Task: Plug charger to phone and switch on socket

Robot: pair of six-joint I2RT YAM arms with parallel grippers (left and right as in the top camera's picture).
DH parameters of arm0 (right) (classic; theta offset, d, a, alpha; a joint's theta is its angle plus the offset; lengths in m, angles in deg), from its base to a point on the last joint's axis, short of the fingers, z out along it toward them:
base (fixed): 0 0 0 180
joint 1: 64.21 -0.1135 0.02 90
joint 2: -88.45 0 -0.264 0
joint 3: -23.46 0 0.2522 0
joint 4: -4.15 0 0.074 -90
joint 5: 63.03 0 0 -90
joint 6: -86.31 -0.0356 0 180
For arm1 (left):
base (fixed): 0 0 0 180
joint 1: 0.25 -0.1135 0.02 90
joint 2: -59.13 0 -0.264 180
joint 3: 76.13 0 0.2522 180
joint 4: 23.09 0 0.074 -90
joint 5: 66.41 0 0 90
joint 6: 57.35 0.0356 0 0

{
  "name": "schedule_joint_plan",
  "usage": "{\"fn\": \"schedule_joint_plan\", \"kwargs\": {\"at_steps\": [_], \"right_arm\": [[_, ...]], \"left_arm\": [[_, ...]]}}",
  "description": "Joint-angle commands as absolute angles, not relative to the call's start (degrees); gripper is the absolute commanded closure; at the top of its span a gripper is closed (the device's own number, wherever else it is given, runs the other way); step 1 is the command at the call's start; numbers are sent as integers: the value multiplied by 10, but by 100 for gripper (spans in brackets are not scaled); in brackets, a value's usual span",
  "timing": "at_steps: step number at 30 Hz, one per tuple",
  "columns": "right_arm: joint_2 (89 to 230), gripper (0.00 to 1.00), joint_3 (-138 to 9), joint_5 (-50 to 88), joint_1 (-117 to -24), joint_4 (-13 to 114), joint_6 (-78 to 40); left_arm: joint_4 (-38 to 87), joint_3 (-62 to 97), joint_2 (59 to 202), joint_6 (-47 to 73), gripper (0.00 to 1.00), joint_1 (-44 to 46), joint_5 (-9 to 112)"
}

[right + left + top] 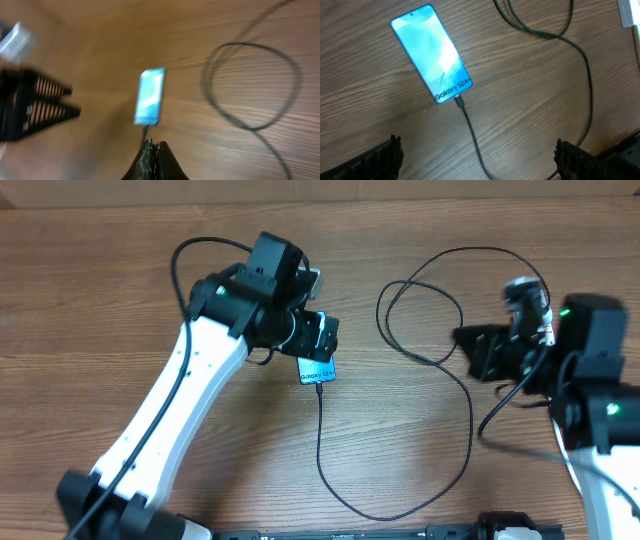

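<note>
So, quick look from my remote seat. My left arm reaches in from the near-left corner and bends toward the middle of the table. The left gripper hangs above the phone with its fingers spread as wide as they go and nothing between them. My right arm sits off at the right side, wrist turned toward the middle. The right gripper has its fingers pressed fully together and is gripping nothing, hanging over bare wood, well apart from the phone.

Counting things: one phone, lying flat, screen up and lit light blue, small text at the near end. One thin black cable, whose small tip meets that text end of the phone and looks seated in it. From there it runs toward me, swings right, then goes up into a loose loop between the two arms. One white power strip, mostly hidden under the right arm, so I can't tell how its switches stand or whether the cable's plug is in it. The right wrist view is blurry, so no finer detail from there.
</note>
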State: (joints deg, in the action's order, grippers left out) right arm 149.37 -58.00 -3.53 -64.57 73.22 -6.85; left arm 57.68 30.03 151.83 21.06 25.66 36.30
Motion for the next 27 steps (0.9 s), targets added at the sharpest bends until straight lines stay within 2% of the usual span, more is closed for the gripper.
{"fn": "schedule_joint_plan", "kwargs": {"at_steps": [1, 2, 3, 4, 8, 19, 27], "right_arm": [[1483, 96, -582, 5, -718, 756, -51], [1483, 74, -580, 15, -734, 764, -51], [1483, 25, -578, 21, -747, 769, -51], [1483, 0, -576, 29, -762, 777, -52], [1483, 0, -559, 34, -802, 785, -54], [1483, 0, -489, 98, -867, 721, -88], [1485, 0, -483, 104, -867, 711, -88]], "left_arm": [[595, 288, 1441, 218, 0, 274, 307], [595, 276, 1422, 216, 0, 279, 299], [594, 264, 1406, 212, 0, 283, 292], [592, 247, 1383, 203, 0, 288, 280], [584, 170, 1288, 160, 0, 299, 231], [539, -19, 1010, 115, 0, 299, 229], [537, -45, 963, 107, 0, 299, 204]]}}
